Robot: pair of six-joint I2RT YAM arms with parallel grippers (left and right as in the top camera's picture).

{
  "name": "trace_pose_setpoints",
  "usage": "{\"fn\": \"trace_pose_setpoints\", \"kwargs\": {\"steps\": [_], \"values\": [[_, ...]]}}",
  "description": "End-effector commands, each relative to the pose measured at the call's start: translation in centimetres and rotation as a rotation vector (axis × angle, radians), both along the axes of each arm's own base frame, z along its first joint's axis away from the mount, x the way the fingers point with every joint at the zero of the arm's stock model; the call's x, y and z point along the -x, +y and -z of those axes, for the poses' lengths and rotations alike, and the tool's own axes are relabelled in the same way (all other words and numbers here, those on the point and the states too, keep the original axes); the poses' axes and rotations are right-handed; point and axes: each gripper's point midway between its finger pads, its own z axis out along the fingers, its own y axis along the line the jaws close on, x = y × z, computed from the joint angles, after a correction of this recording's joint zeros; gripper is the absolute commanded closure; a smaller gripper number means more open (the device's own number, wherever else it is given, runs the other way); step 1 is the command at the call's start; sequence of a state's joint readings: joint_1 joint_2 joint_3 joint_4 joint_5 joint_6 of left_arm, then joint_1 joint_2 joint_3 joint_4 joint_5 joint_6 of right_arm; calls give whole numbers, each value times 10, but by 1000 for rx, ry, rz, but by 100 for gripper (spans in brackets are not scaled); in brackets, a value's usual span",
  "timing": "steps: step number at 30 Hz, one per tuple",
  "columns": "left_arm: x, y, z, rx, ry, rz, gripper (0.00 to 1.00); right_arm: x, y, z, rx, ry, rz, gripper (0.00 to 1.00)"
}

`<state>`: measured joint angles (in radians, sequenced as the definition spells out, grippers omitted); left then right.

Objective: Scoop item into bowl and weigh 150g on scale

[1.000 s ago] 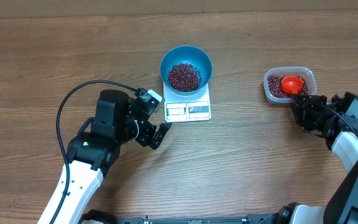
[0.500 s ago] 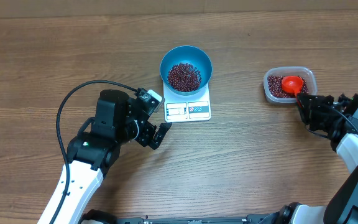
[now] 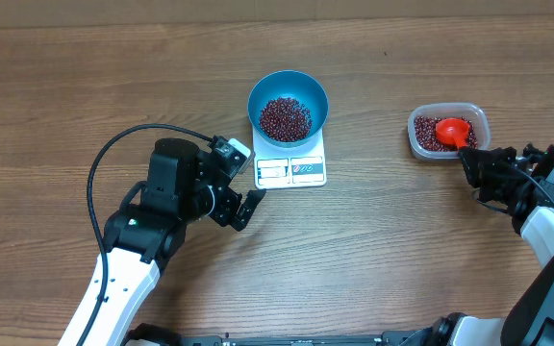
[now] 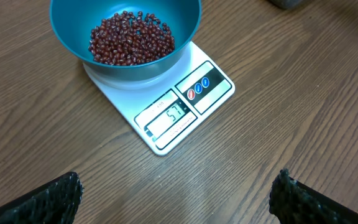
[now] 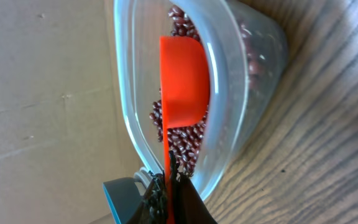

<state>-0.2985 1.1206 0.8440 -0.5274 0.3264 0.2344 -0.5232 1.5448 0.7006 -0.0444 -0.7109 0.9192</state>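
The blue bowl (image 3: pixel 256 88) stands on the white scale (image 3: pixel 291 171) and holds a heap of dark red beans (image 3: pixel 286 117). In the left wrist view the bowl (image 4: pixel 64 28) and its beans (image 4: pixel 131 38) sit on the scale (image 4: pixel 213 81), whose display reads 57. My left gripper (image 3: pixel 248 183) is open on the scale's near left side, with only bare wood between its fingertips (image 4: pixel 176 200). My right gripper (image 3: pixel 469 159) is shut on the handle of an orange-red scoop (image 3: pixel 451 129). The scoop's cup (image 5: pixel 184 81) rests in the clear container on more beans (image 5: pixel 186 140); the pinching jaws (image 5: pixel 169 186) stand at the container's near edge.
The clear plastic container (image 3: pixel 479 117) of beans stands at the right of the wooden table; its wall (image 5: pixel 253 68) fills only part of the right wrist view. A black cable (image 3: pixel 113 149) loops off the left arm. A cardboard-coloured surface borders the table's far edge.
My right gripper has closed onto the scoop's handle and shifted slightly right. The left arm, bowl and scale have not moved.
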Motion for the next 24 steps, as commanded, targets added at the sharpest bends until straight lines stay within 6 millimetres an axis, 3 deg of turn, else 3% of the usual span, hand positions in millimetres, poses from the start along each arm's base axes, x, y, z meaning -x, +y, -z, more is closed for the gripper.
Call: {"fn": "trace_pose_setpoints", "kwargs": {"steps": [1, 7, 15, 24], "values": [[0, 1, 3, 10, 16, -10, 0, -9, -3, -18, 25, -68, -15, 96], [0, 1, 3, 10, 16, -10, 0, -18, -2, -48, 47, -160, -56, 96], [0, 1, 3, 10, 16, -10, 0, -10, -5, -87, 211, -130, -141, 96], [0, 1, 3, 9, 17, -10, 1, -3, -17, -161, 587, -20, -277, 96]]}}
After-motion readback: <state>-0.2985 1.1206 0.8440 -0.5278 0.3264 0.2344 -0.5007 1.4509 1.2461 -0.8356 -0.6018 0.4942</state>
